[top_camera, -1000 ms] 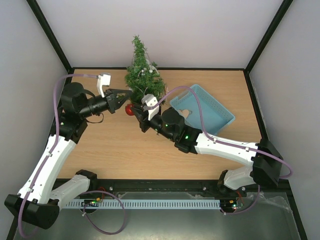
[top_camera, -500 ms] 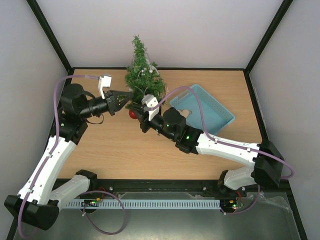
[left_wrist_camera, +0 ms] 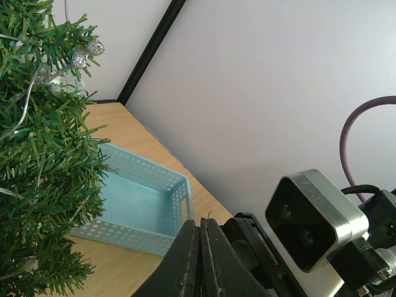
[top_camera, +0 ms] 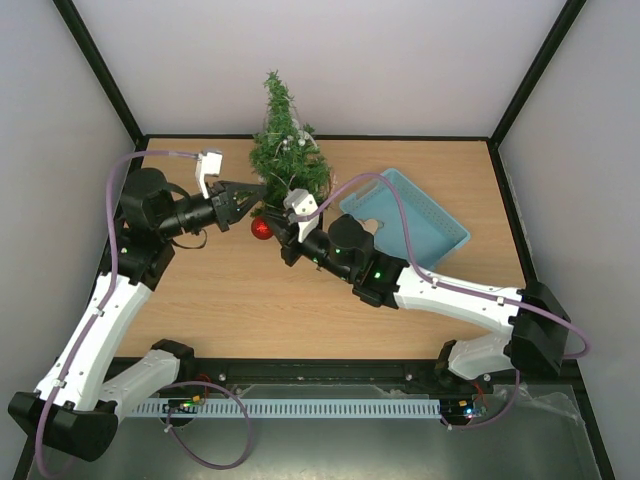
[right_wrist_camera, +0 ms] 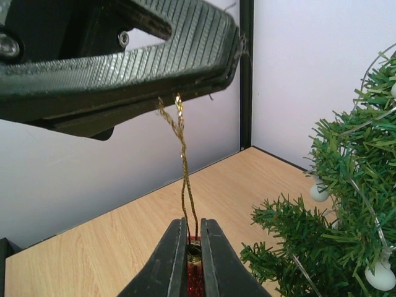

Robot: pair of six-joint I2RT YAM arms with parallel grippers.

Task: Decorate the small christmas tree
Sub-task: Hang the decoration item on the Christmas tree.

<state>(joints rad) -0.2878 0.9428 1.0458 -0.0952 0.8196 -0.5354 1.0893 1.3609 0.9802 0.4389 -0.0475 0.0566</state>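
**Bauble hanging from the left arm, beside the tree: risk notes**

The small christmas tree point(top_camera: 285, 150) stands upright at the table's far edge, left of the blue basket point(top_camera: 410, 215). The left gripper point(left_wrist_camera: 199, 241), fingers pressed together, pinches the top of the loop. The right gripper point(right_wrist_camera: 193, 242), slightly open, is empty beside the red bauble point(top_camera: 262, 229). If the left arm jerks, the thin gold loop point(right_wrist_camera: 182, 167) could snap or slip free, dropping the bauble.

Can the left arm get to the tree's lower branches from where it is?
Probably yes: the left gripper sits beside the small christmas tree with nothing between, though its gold thread ties it to the red bauble hanging free beside the right gripper.
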